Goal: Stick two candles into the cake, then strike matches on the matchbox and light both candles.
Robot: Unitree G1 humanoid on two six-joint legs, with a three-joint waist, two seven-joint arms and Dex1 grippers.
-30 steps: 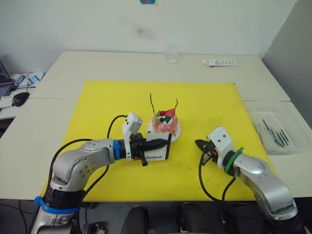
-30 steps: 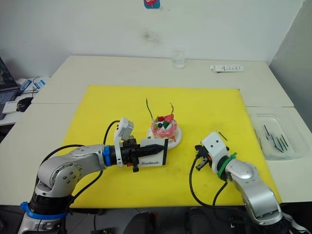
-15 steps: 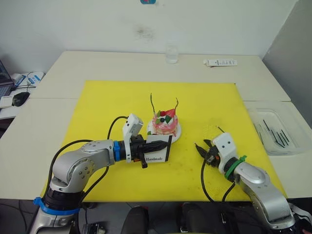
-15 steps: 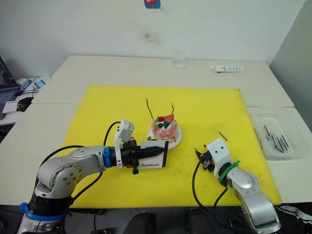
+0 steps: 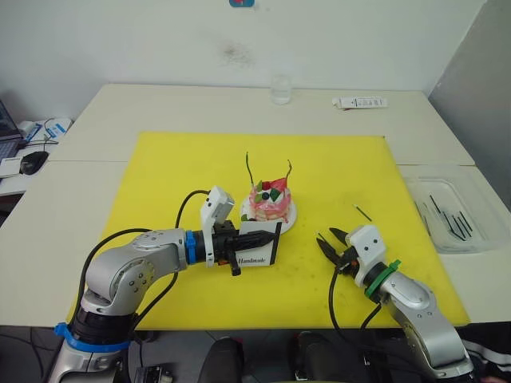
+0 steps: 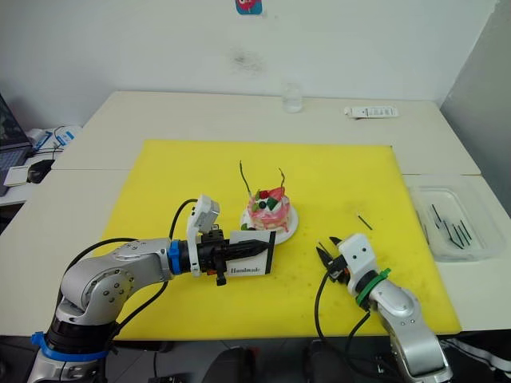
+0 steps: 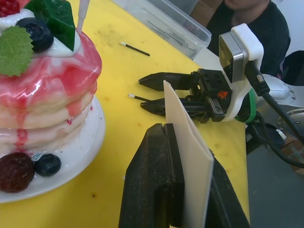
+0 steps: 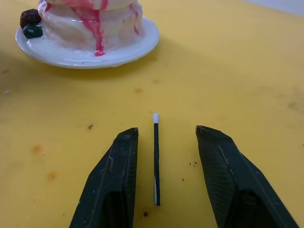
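The pink cake (image 5: 270, 202) on its white plate (image 5: 289, 221) stands mid-mat with two thin candles (image 5: 249, 169) (image 5: 288, 169) upright in it. My left gripper (image 5: 257, 238) is shut on the white matchbox (image 5: 260, 252), held on edge just in front of the cake; the matchbox (image 7: 187, 156) shows edge-on in the left wrist view. My right gripper (image 8: 166, 129) is open, low over the mat to the cake's right, its fingers (image 8: 114, 180) on either side of a dark white-tipped match (image 8: 155, 161) lying flat. Another match (image 5: 363, 213) lies farther right on the mat.
A yellow mat (image 5: 176, 175) covers the table. A clear tray (image 5: 471, 239) holding several dark sticks sits at the right. A glass (image 5: 280, 88) and a white remote-like bar (image 5: 360, 102) stand at the back. A mouse (image 5: 33, 161) lies far left. A person (image 7: 247, 19) sits at the front of the table.
My right forearm has swung back toward the table's front edge while its gripper stayed at about the same spot on the mat. The left arm and matchbox have not moved.
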